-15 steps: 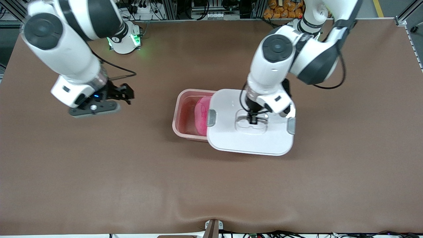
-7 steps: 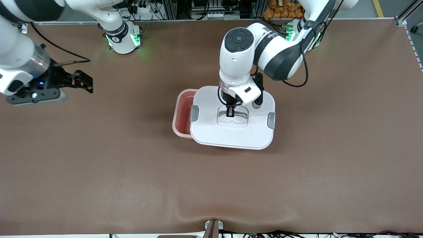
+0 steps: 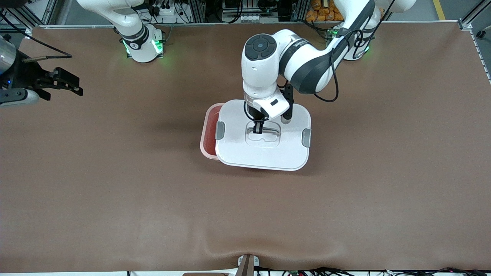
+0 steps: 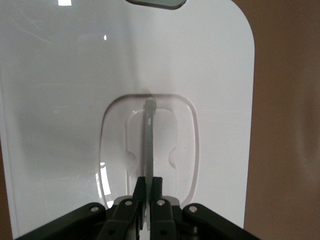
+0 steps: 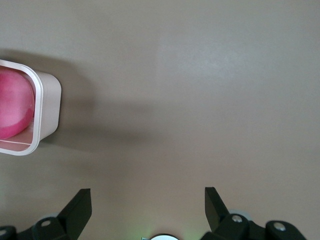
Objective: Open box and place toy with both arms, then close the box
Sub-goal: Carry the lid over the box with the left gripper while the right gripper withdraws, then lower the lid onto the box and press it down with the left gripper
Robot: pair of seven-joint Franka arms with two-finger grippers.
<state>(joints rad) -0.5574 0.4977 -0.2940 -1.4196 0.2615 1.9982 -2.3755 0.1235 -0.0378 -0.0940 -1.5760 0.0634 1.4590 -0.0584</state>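
The pale pink tub (image 3: 207, 132) stands mid-table. The white lid (image 3: 264, 151) with grey side clips covers most of it; a strip of the tub toward the right arm's end stays uncovered. My left gripper (image 3: 257, 130) is shut on the lid's clear handle (image 4: 149, 135); in the left wrist view the gripper (image 4: 148, 183) pinches the thin handle. The hot-pink toy (image 5: 12, 106) shows inside the tub (image 5: 47, 107) in the right wrist view only. My right gripper (image 3: 73, 86) is open and empty, in the air at the right arm's end; it also shows in the right wrist view (image 5: 146, 207).
Bare brown table (image 3: 245, 214) surrounds the box. The arm bases (image 3: 142, 46) stand along the table's edge farthest from the front camera. Cables and clutter lie past that edge.
My left gripper has carried the lid over the tub toward the right arm's end, covering more of it and hiding the toy in the front view. My right gripper has drawn away from the box.
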